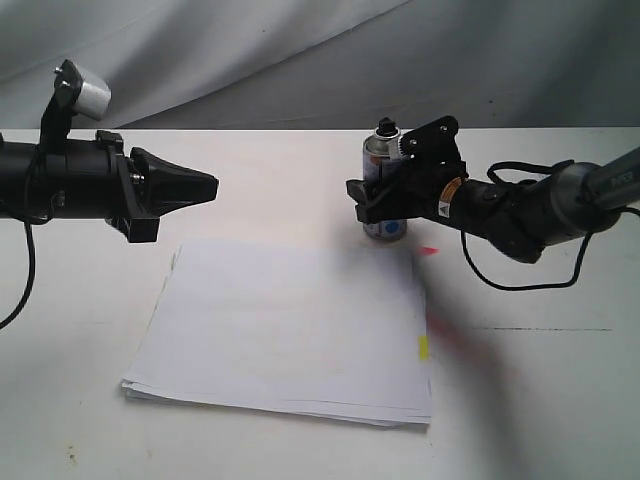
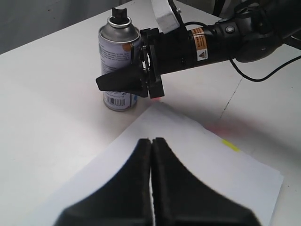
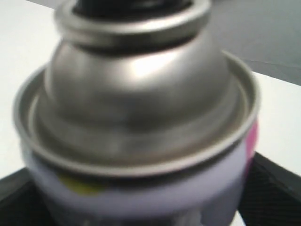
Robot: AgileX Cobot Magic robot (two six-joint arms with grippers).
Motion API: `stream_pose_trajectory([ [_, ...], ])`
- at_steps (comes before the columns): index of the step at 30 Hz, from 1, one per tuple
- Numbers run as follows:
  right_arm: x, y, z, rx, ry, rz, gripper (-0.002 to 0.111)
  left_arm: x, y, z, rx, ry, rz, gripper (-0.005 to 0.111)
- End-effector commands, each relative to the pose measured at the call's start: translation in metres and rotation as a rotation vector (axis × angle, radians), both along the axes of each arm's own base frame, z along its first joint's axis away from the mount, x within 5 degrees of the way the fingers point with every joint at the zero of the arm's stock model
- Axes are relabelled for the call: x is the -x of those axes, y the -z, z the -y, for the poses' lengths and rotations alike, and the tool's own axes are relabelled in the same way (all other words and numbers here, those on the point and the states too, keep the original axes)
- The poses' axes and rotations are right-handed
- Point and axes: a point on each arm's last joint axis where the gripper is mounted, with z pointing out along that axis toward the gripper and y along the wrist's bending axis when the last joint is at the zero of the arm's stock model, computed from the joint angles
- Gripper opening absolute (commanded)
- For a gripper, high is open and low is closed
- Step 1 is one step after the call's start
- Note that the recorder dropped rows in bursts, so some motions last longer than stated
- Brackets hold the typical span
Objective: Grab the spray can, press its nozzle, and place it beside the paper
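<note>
Clenched tip to tip on nothing, the jaws of the left gripper (image 1: 210,187) hang above the table (image 1: 540,400) near the far left corner of the paper (image 1: 290,330). The jaws of the right gripper (image 1: 362,200), reaching in from the right, are open around the spray can (image 2: 115,52), one black finger on each side of its body at about mid-height.

Nearest lies the paper, a thin flat stack of white sheets with a small yellow tab (image 1: 424,347) on its right edge. Just beyond the stack's far right corner, close to the sheets but not touching them, the spray can stands upright on the table. Its long axis is vertical and the black nozzle (image 2: 119,14) sits on top.

It is a silver metal cylinder with a domed shoulder and a rolled rim. A pale printed label wraps the body, with a barcode (image 2: 115,100) near the base, an orange patch higher up and some pink on one side.
</note>
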Motion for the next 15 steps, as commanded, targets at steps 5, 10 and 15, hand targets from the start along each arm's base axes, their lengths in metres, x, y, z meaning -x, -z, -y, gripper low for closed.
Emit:
stream_pose_trajectory([
  [5,-0.001,-0.013,-0.003,-0.013,-0.015,0.044,0.092,0.001,-0.003,0.000,0.013,-0.006,0.012,0.000],
  [10,-0.002,-0.048,-0.003,-0.031,-0.007,0.106,0.092,0.001,-0.005,0.000,0.017,-0.006,0.015,0.000],
  [15,0.005,-0.105,0.003,0.023,0.017,0.154,0.092,0.010,-0.032,0.000,0.037,-0.017,0.093,0.000],
])
